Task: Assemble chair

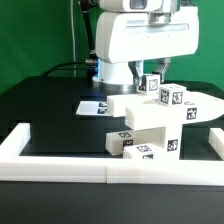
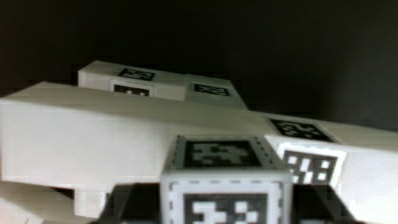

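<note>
In the exterior view my gripper (image 1: 147, 78) hangs just above the partly joined chair (image 1: 150, 122), a stack of chunky white blocks and slabs with black-and-white tags. A small tagged white block (image 1: 152, 84) sits between the fingers. The wrist view shows this block (image 2: 226, 175) close up, with the dark fingers (image 2: 128, 203) pressed against both of its sides, so my gripper (image 2: 226, 208) is shut on it. Behind it lie a long white slab (image 2: 125, 120) and a further tagged block (image 2: 164, 78). Where the held block meets the stack is hidden.
The marker board (image 1: 95, 105) lies flat on the black table at the exterior view's left of the chair. A low white border wall (image 1: 90, 167) runs along the front and up both sides. Green screens stand behind the arm.
</note>
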Robot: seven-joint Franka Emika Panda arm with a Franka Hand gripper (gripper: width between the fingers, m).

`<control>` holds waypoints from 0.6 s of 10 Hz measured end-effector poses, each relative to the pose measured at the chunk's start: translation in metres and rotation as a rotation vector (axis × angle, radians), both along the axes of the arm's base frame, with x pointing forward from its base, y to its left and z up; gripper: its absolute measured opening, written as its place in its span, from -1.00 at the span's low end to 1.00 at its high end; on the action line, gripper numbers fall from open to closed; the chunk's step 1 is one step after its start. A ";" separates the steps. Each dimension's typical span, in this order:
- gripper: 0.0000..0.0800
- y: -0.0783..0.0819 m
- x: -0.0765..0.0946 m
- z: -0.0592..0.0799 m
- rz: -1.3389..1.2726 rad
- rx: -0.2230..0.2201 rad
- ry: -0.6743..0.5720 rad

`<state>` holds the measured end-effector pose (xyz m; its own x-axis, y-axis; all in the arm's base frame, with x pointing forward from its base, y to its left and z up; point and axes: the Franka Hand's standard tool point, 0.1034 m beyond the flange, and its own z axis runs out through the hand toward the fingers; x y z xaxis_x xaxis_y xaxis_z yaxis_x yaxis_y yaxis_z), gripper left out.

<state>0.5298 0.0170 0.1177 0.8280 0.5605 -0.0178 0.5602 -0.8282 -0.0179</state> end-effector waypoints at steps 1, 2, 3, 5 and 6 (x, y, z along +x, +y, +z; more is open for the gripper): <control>-0.28 0.000 0.000 0.000 -0.016 0.000 0.000; -0.28 0.000 0.000 0.000 -0.033 0.000 0.000; -0.28 0.000 0.000 0.000 -0.100 -0.002 0.001; -0.28 0.000 0.000 0.000 -0.252 -0.005 0.002; -0.28 0.000 0.000 0.000 -0.320 -0.007 0.002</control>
